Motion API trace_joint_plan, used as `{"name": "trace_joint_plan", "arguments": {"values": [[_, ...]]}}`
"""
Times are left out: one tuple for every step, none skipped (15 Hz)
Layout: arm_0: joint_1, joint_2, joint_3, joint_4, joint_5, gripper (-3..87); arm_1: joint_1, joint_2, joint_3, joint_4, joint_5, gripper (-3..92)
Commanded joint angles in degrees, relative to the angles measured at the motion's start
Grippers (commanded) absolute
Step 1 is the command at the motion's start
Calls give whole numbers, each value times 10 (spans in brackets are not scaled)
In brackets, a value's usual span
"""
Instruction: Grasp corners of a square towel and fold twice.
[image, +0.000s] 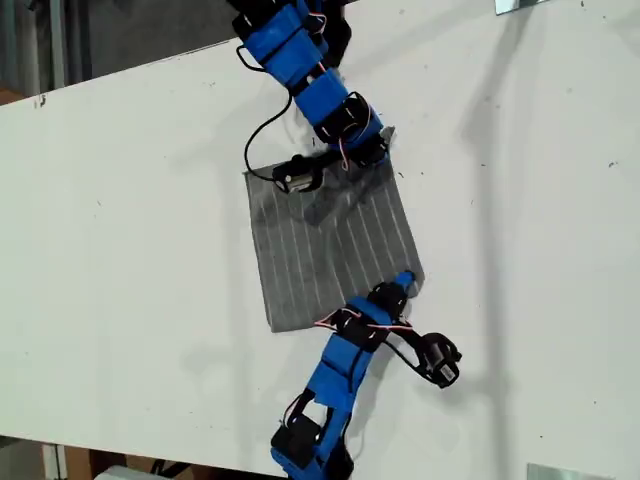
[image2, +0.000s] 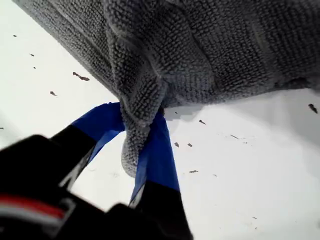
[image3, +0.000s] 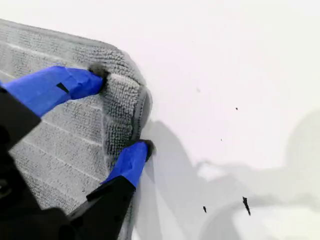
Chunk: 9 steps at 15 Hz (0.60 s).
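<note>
A dark gray striped towel (image: 330, 245) lies flat at the centre of the exterior view on the white table (image: 120, 260). It looks thin, soft and limp, so take it by its corners. Your first gripper (image2: 142, 137) is pinched shut on one corner (image2: 131, 155). Your second gripper (image3: 121, 111) straddles another corner (image3: 131, 95), jaws apart. No containers are visible.
</note>
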Motion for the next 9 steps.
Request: {"name": "trace_joint_plan", "arguments": {"values": [[-4, -2, -27, 11, -17, 181, -9, 32, -9, -3, 3, -1], [1, -9, -21, 10, -35, -4, -11, 32, -12, -3, 3, -1], [6, -20, -26, 8, -40, -4, -13, 32, -18, -2, 3, -1], [12, -22, -27, 7, -49, -4, -18, 32, -35, 7, 3, -1], [19, -16, -34, 9, -50, -4, -22, 26, -71, 32, 3, -1], [31, 0, -47, 11, -37, -4, -29, 8, -131, 72, 3, -1], [44, 26, -54, 13, -20, -4, -36, -30, -214, 127, -3, -1], [56, 61, -54, 13, -3, -4, -42, -80, -315, 194, -9, -1], [68, 92, -55, 13, 17, -4, -47, -127, -411, 247, -18, -1]]}}
